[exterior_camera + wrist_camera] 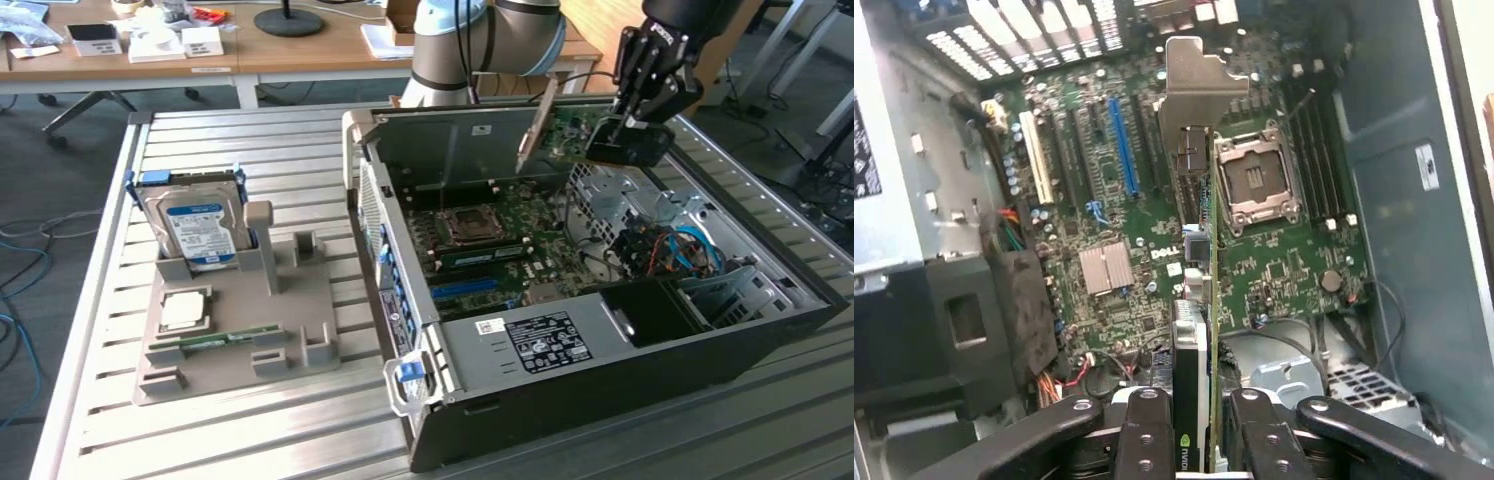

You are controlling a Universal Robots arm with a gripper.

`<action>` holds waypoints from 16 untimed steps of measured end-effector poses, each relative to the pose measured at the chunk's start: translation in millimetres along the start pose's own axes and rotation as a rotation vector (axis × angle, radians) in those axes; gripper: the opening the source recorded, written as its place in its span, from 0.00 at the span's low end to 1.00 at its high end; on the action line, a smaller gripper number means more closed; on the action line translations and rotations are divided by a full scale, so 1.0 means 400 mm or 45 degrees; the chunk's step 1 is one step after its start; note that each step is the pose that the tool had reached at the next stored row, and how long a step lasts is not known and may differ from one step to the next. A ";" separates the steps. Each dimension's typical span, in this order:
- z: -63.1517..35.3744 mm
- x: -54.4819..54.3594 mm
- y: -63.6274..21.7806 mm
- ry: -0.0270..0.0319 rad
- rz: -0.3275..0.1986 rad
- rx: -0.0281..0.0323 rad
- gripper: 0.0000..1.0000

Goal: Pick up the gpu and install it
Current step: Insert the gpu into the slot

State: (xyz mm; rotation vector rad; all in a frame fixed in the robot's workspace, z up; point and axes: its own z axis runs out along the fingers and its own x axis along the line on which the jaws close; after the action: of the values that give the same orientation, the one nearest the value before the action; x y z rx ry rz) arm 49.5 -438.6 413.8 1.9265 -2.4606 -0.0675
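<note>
The gripper (1194, 425) is clenched on the gpu (1192, 345). It holds the card by its edge, up over the open computer case (747, 340). Below the card lie the green motherboard (1274, 270), a blue slot (1124, 145) and the empty chip socket (1254, 180). The board says DELL. Away at the exterior view's left, a hard drive (200, 225) with a blue label stands in a gray holder (314, 300).
</note>
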 end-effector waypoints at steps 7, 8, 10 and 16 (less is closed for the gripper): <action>0.000 0.000 0.000 0.0025 -0.059 -0.0008 0.27; 0.000 0.000 0.000 0.0026 -0.059 -0.0008 0.27; 0.000 0.000 0.000 0.0026 -0.059 -0.0008 0.27; 0.000 0.000 0.000 0.0025 -0.060 -0.0008 0.27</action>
State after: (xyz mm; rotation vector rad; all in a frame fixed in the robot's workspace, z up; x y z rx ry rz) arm 49.5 -438.6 413.7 1.9834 -2.4138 -0.0669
